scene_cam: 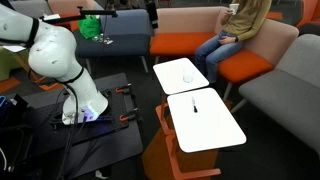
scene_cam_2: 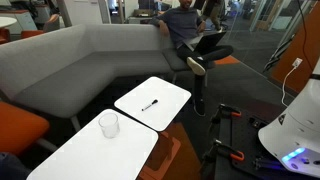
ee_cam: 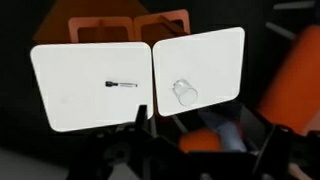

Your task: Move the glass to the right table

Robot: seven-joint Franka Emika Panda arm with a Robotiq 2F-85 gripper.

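- The glass (ee_cam: 184, 91) stands upright on the plain white table (ee_cam: 210, 60), roughly in the middle. The right table (ee_cam: 80, 100), the one with the little dark pen (ee_cam: 122, 84) on it, sits just beside it, edges nearly touching.
- In both exterior views the glass (scene_cam: 187, 73) (scene_cam_2: 108, 124) has nothing near it, so the approach is wide open.
- The gripper (ee_cam: 140, 148) is only a dark blur at the bottom of the wrist view, but its jaws are fully open. It looks to be holding nothing and hangs high above both tables, well apart from the glass.
- So I'd say the step in hand is the reach, and nothing has been picked up yet.
- To do it well, I'd centre over the glass, keep the fingers spread wider than the rim, and come straight down so neither finger tips it.
- Squeeze gently on the wall. Clear glass is probably slick and may slip or pop out.
- Lift it well clear before crossing the seam, and keep it upright.
- Put it down on a bare patch of the right table (scene_cam: 215, 130) (scene_cam_2: 165, 92), away from the pen (scene_cam: 195, 106) (scene_cam_2: 150, 105).
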